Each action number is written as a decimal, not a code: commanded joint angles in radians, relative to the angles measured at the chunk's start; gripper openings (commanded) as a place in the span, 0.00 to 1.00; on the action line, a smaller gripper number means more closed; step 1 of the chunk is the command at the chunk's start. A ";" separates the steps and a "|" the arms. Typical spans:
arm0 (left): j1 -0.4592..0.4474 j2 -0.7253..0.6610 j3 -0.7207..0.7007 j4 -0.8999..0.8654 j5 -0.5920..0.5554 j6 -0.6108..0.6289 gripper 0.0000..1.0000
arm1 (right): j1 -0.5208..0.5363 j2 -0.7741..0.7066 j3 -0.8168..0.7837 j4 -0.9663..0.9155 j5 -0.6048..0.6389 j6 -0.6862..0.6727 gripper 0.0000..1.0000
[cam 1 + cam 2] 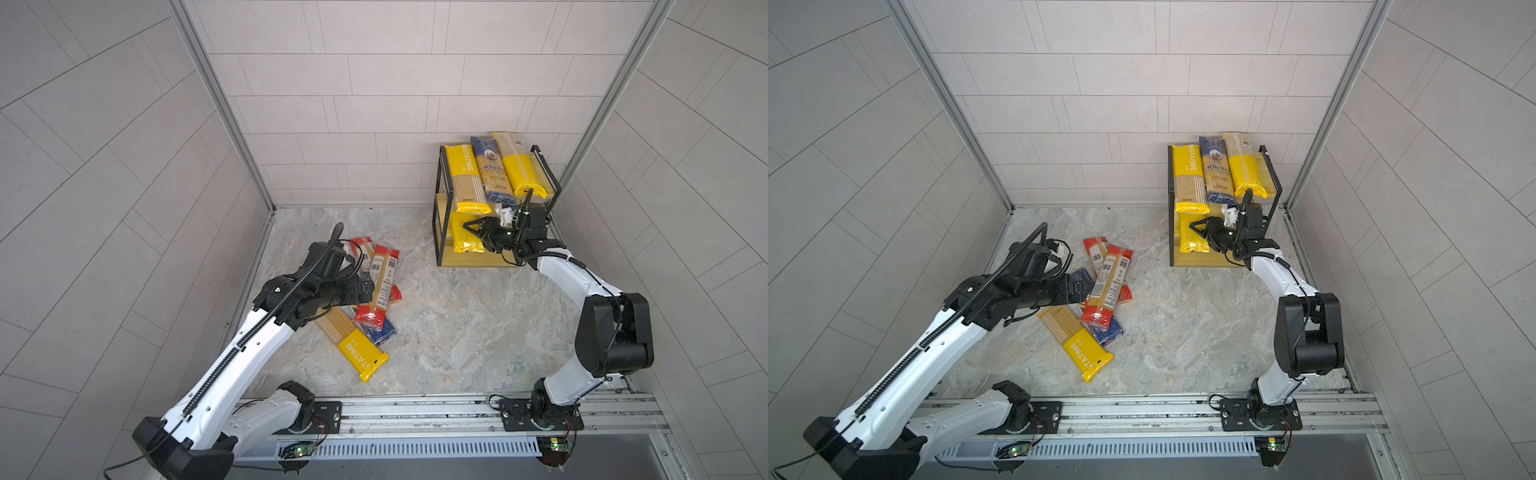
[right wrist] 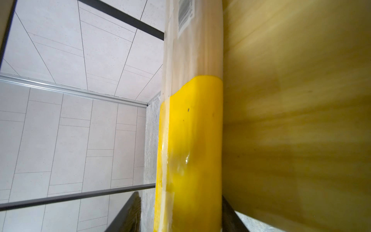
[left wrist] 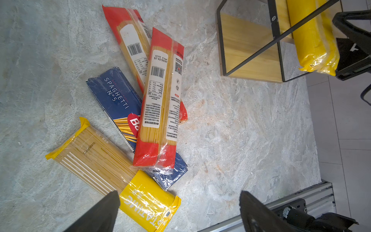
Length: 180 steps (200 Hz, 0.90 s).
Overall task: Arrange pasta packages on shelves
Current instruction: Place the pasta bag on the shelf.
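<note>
1. The right gripper has its black fingers parted on either side of a long yellow-ended spaghetti pack. In the right wrist view one finger lies against the pack and the other stands just clear of it, so nothing is clamped.
2. That pack lies flat on a light wooden board of the black-framed wooden rack, below the top tier, with its yellow end toward the gripper.
3. On the top tier three packs lie side by side: a yellow PASTATIME pack, a dark blue pack and a yellow-banded clear pack.
4. The left gripper hangs with its dark fingers spread wide and empty above a loose pile.
5. Nearest those fingers lies a second yellow PASTATIME pack, and a dark blue SPAGHETTI box touches it.
6. A red-ended clear pack lies across the blue box and across another red-ended pack.
7. The pile rests on the grey marbled tabletop, well apart from the rack.
</note>
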 commanded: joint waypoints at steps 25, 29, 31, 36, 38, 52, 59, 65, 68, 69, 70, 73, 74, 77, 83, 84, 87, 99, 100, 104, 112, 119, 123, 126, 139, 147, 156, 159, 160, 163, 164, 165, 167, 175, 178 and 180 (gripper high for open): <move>0.006 -0.003 -0.005 0.000 0.008 0.016 0.99 | -0.003 -0.145 -0.010 -0.101 0.048 -0.118 0.65; 0.006 -0.005 -0.005 -0.002 0.009 0.016 0.99 | -0.003 -0.155 -0.015 -0.110 0.052 -0.123 0.65; 0.006 -0.007 -0.004 -0.003 0.008 0.016 0.99 | -0.003 -0.160 -0.018 -0.115 0.056 -0.126 0.65; 0.006 -0.010 -0.005 -0.006 0.009 0.016 0.99 | -0.003 -0.171 -0.020 -0.128 0.060 -0.134 0.66; 0.006 -0.011 -0.004 -0.007 0.008 0.016 0.99 | -0.003 -0.178 -0.023 -0.134 0.062 -0.138 0.66; 0.006 -0.022 -0.006 -0.012 0.005 0.012 0.99 | -0.003 -0.213 -0.037 -0.170 0.075 -0.160 0.66; 0.007 -0.028 -0.006 -0.016 0.004 0.009 0.99 | -0.003 -0.229 -0.041 -0.190 0.080 -0.172 0.67; 0.006 -0.034 -0.008 -0.018 0.002 0.007 0.99 | -0.003 -0.242 -0.048 -0.204 0.084 -0.181 0.67; 0.006 -0.039 -0.010 -0.018 0.001 0.007 0.99 | -0.003 -0.247 -0.050 -0.210 0.084 -0.184 0.67; 0.006 -0.039 -0.010 -0.019 0.001 0.007 0.99 | -0.003 -0.251 -0.051 -0.213 0.084 -0.185 0.67; 0.006 -0.039 -0.011 -0.018 0.000 0.005 0.99 | -0.004 -0.252 -0.053 -0.215 0.084 -0.187 0.67; 0.006 -0.043 -0.013 -0.021 -0.001 0.004 0.99 | -0.003 -0.258 -0.054 -0.221 0.085 -0.190 0.67; 0.006 -0.044 -0.013 -0.021 -0.001 0.004 0.99 | -0.003 -0.260 -0.055 -0.223 0.085 -0.191 0.67; 0.006 -0.046 -0.014 -0.020 -0.003 0.003 0.99 | -0.003 -0.264 -0.058 -0.227 0.083 -0.193 0.67; 0.006 -0.051 -0.018 -0.019 -0.006 0.000 0.99 | -0.004 -0.276 -0.065 -0.234 0.082 -0.197 0.67; 0.006 -0.052 -0.019 -0.018 -0.007 0.000 0.99 | -0.004 -0.278 -0.066 -0.235 0.082 -0.198 0.67; 0.006 -0.055 -0.022 -0.018 -0.008 -0.001 0.99 | -0.004 -0.282 -0.069 -0.240 0.082 -0.201 0.67; 0.006 -0.064 -0.029 -0.017 -0.012 -0.003 0.99 | -0.004 -0.300 -0.074 -0.262 0.079 -0.212 0.68; 0.006 -0.064 -0.029 -0.017 -0.013 -0.004 0.99 | -0.004 -0.300 -0.075 -0.263 0.080 -0.213 0.68; 0.006 -0.065 -0.030 -0.018 -0.014 -0.005 0.99 | -0.004 -0.305 -0.078 -0.268 0.080 -0.215 0.68; 0.006 -0.068 -0.032 -0.018 -0.014 -0.006 0.99 | -0.005 -0.314 -0.084 -0.275 0.080 -0.218 0.68; 0.005 -0.069 -0.032 -0.017 -0.015 -0.007 0.99 | -0.004 -0.323 -0.087 -0.283 0.080 -0.222 0.68; 0.006 -0.070 -0.032 -0.018 -0.016 -0.008 0.99 | -0.004 -0.328 -0.089 -0.290 0.080 -0.227 0.68; 0.006 -0.070 -0.032 -0.018 -0.016 -0.008 0.99 | -0.005 -0.330 -0.089 -0.295 0.080 -0.228 0.68; 0.006 -0.072 -0.033 -0.020 -0.017 -0.009 0.99 | -0.005 -0.344 -0.094 -0.309 0.080 -0.237 0.68; 0.006 -0.073 -0.035 -0.021 -0.020 -0.011 0.99 | -0.004 -0.351 -0.097 -0.321 0.082 -0.244 0.68; 0.006 -0.073 -0.038 -0.022 -0.023 -0.011 0.99 | -0.004 -0.361 -0.099 -0.336 0.088 -0.252 0.68; 0.006 -0.073 -0.039 -0.022 -0.025 -0.011 0.99 | -0.004 -0.365 -0.100 -0.341 0.091 -0.255 0.68; 0.006 -0.074 -0.039 -0.022 -0.025 -0.011 0.99 | -0.004 -0.366 -0.100 -0.342 0.093 -0.256 0.68; 0.006 -0.073 -0.041 -0.023 -0.028 -0.011 0.99 | -0.004 -0.371 -0.103 -0.348 0.097 -0.259 0.68; 0.006 -0.073 -0.041 -0.024 -0.029 -0.012 0.99 | -0.004 -0.372 -0.103 -0.350 0.099 -0.260 0.68; 0.005 -0.073 -0.041 -0.024 -0.029 -0.012 0.99 | -0.004 -0.374 -0.104 -0.352 0.100 -0.261 0.68; 0.006 -0.074 -0.043 -0.023 -0.030 -0.013 0.99 | -0.004 -0.377 -0.103 -0.356 0.102 -0.263 0.68; 0.006 -0.075 -0.049 -0.023 -0.034 -0.014 0.99 | -0.004 -0.390 -0.109 -0.369 0.110 -0.270 0.69; 0.006 -0.076 -0.052 -0.022 -0.036 -0.014 0.99 | -0.004 -0.396 -0.112 -0.373 0.112 -0.274 0.69; 0.006 -0.076 -0.055 -0.022 -0.037 -0.015 0.99 | -0.004 -0.401 -0.112 -0.377 0.113 -0.276 0.69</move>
